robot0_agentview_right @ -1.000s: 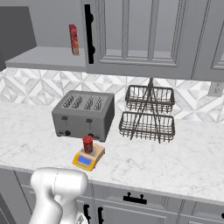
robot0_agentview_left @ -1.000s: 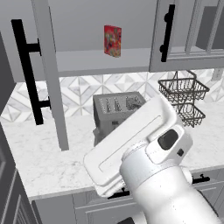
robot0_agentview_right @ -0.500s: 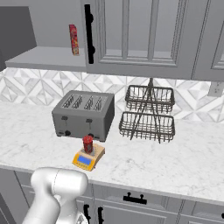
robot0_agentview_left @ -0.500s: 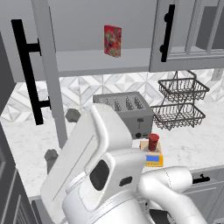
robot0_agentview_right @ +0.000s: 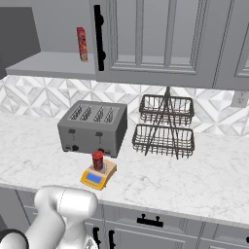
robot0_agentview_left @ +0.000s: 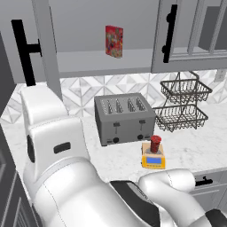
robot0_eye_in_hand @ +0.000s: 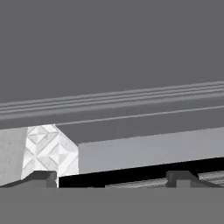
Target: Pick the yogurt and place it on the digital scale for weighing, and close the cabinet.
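Item one: the yogurt (robot0_agentview_right: 97,160), a small red cup, stands upright on the digital scale (robot0_agentview_right: 97,175), which sits on the marble counter (robot0_agentview_right: 204,170) just in front of the toaster (robot0_agentview_right: 93,127).

Item two: the cabinet (robot0_agentview_left: 93,42) hangs open; on its shelf we count one flat red box (robot0_agentview_left: 114,41), upright.

Item three: a two-tier wire basket rack (robot0_agentview_right: 164,126), right of the toaster; we see nothing in either tier.

Item four: the gripper (robot0_eye_in_hand: 112,178), fingertips apart with nothing between them, faces grey cabinet panelling and a patch of patterned backsplash (robot0_eye_in_hand: 48,153).
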